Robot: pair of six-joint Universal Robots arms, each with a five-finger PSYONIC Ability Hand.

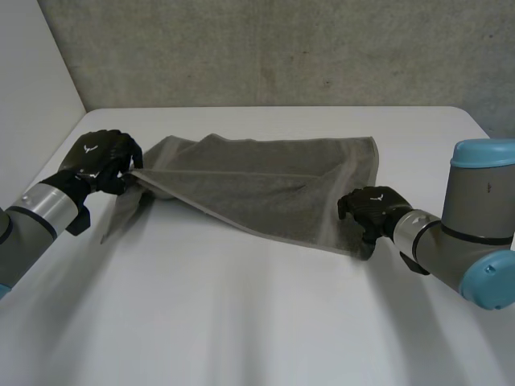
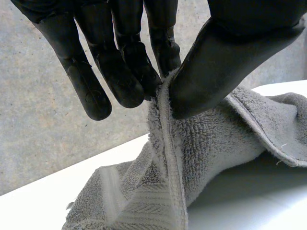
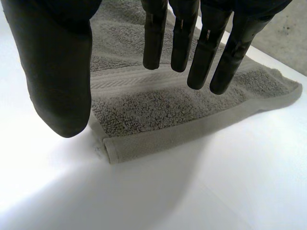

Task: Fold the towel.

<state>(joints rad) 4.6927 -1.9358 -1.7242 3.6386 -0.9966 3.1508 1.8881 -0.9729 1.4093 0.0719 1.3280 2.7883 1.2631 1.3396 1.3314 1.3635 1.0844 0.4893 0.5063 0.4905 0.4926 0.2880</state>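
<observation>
Left hand [image 1: 103, 161]: closed on the towel [image 1: 265, 181], pinching the hem between thumb and fingertips [image 2: 136, 84] on the near edge, some way in from the near left corner, which hangs down
Right hand [image 1: 372, 207]: spread wide with straight fingers, holding nothing; it hangs just over the near right corner, thumb to one side, fingers to the other
Towel: grey terry across the middle of the table, flat at the right end, lifted and sagging at the left
Step in hand: most likely securing the near edge before carrying that edge over to the far one
Doing it well: the right hand should close on the hem itself, not the pile; then both should rise level, keeping the edge taut so hem meets hem
Writing: none readable; a small white emblem [image 1: 88, 149] marks the left hand's back, a plain woven band [image 3: 144, 81] crosses the towel, no label seen
</observation>
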